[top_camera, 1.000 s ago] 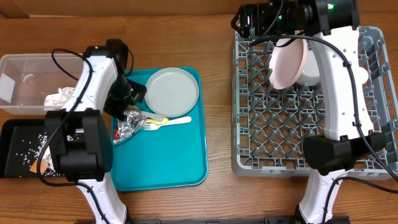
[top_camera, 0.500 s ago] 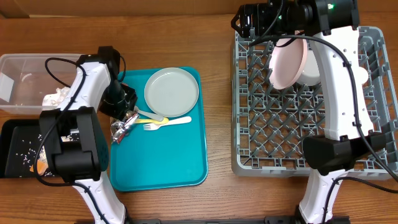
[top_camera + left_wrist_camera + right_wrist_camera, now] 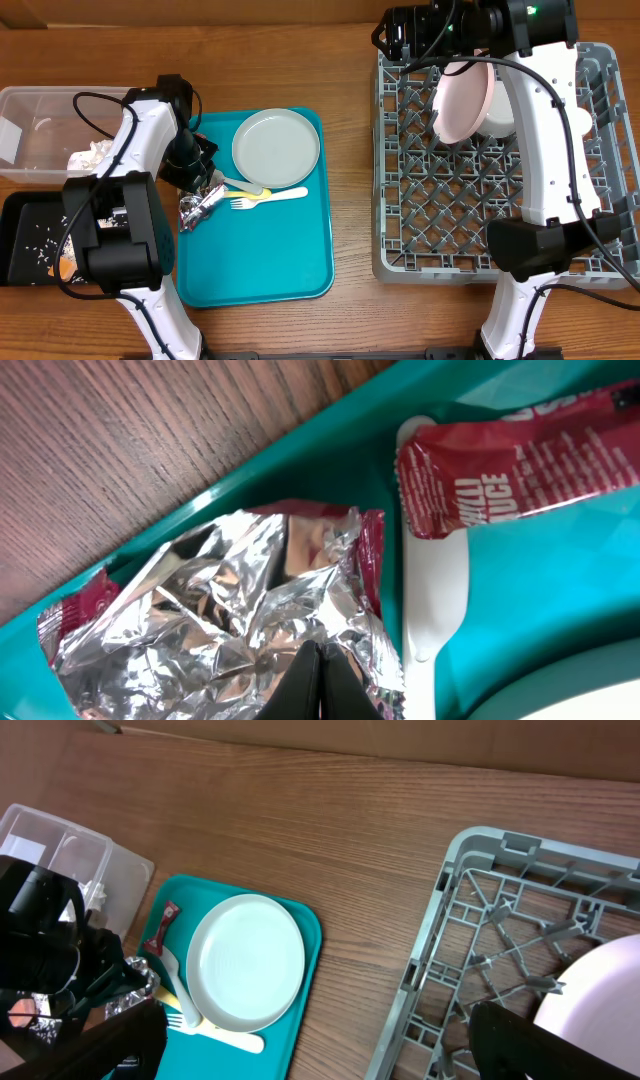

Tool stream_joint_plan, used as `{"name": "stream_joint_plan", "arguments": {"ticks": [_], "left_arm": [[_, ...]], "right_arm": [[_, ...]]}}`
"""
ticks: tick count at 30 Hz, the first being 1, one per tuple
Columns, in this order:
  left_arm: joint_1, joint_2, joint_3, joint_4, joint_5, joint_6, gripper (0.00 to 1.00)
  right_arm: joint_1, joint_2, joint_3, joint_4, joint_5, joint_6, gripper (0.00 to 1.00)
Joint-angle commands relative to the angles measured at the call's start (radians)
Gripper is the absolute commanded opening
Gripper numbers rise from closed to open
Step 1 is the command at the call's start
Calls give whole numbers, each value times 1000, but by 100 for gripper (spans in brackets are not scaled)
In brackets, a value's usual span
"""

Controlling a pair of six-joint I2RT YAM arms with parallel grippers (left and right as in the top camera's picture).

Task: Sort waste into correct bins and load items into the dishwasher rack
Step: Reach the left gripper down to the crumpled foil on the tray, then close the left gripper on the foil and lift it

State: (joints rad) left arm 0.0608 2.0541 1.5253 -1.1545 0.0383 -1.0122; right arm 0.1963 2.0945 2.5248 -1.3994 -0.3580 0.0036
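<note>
We're pinching crumpled foil (image 3: pixel 230 610) w/ left claw (image 3: pixel 318 660) shut on it at left edge of teal tray (image 3: pixel 260 265); right claw (image 3: pixel 320 1045) is hanging open over rack (image 3: pixel 470 225), right of tray; pink plate (image 3: pixel 462 100) is sitting racked; green plate (image 3: pixel 277 146), fork (image 3: pixel 240 203), spoon (image 3: pixel 256 191), wrappers (image 3: pixel 520 435) are waiting on tray
</note>
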Motion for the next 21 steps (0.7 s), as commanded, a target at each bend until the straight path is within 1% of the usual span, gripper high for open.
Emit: {"name": "stream_joint_plan", "arguments": {"ticks": [1, 12, 19, 21], "left_arm": [[4, 2, 0, -6, 35, 56, 4], [-6, -46, 136, -135, 38, 86, 4], [-46, -103, 148, -153, 43, 112, 4], [-58, -104, 147, -195, 65, 127, 7]], "right_arm": [[-2, -16, -1, 4, 8, -5, 100], [-2, -16, -1, 4, 8, -5, 100], [-2, -16, -1, 4, 8, -5, 100], [-2, -16, -1, 4, 8, -5, 100]]}}
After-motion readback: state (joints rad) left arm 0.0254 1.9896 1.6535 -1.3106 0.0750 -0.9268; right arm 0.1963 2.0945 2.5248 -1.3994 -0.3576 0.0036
